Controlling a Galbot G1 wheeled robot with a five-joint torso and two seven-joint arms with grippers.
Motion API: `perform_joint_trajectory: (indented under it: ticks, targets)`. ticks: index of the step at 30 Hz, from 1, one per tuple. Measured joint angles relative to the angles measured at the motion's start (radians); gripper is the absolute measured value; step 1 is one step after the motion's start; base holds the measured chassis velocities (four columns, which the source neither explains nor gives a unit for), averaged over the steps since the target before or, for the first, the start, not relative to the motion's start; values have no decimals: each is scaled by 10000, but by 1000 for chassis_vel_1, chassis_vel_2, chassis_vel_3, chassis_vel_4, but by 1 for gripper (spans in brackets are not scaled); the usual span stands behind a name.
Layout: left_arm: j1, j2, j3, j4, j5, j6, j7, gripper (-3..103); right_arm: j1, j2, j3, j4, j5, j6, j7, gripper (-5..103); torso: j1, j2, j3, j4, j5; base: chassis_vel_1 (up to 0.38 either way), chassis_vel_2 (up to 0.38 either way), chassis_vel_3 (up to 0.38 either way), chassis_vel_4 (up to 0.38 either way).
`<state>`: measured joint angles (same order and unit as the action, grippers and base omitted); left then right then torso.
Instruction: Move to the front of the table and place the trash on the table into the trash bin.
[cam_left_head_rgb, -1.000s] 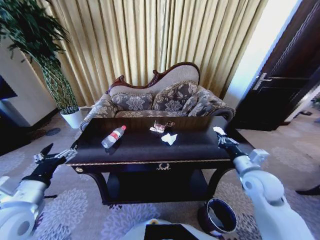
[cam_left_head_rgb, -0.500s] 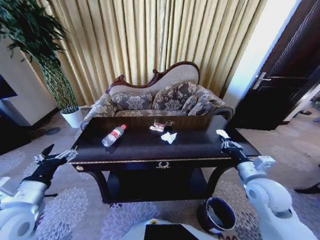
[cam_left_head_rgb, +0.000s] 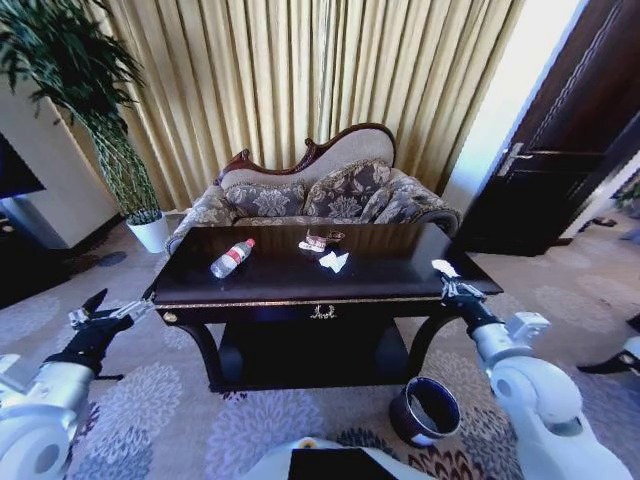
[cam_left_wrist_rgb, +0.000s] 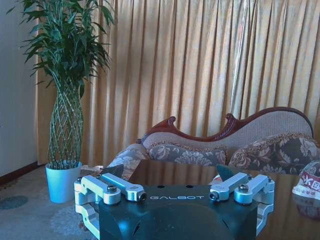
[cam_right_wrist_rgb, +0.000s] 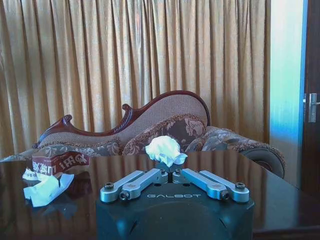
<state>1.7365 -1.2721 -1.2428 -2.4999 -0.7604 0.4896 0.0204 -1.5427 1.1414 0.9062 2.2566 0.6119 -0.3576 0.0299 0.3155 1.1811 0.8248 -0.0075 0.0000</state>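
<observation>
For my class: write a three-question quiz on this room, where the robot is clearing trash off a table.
1. True or false: the right gripper is shut on a crumpled paper wad.
2. What lies nearest the table's left end? A) bottle B) wrapper C) flat paper
3. Fill in: the trash bin stands on the ____.

Key: 1 true; 2 A; 3 carpet.

Daylight glows through curtains (cam_left_head_rgb: 300, 90); glare on glossy table (cam_left_head_rgb: 380, 275); head view bends at edges.

Left gripper (cam_left_wrist_rgb: 174, 176) jaws apart, before table (cam_left_wrist_rgb: 200, 175)
</observation>
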Motion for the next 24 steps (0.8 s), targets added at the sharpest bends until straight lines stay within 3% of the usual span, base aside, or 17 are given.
perform_joint_trajectory:
  ticks: [16,21,24]
  targets:
    - [-5,-79,17,0,11,-6,1,100,71,243,-244,-413,-56,302,-303,0,-3,3,-2,0,-2,108,-101,-103,108]
    - [-8,-96,17,0,10,-10,4,100,-13,389,-288,-980,-181,305,-694,0,-3,2,-1,0,-2,9,-4,-11,7]
    - [-45,-103,17,1,10,-25,15,100,-358,549,-316,-2423,-212,453,-1278,0,6,-3,3,0,1,0,0,0,0]
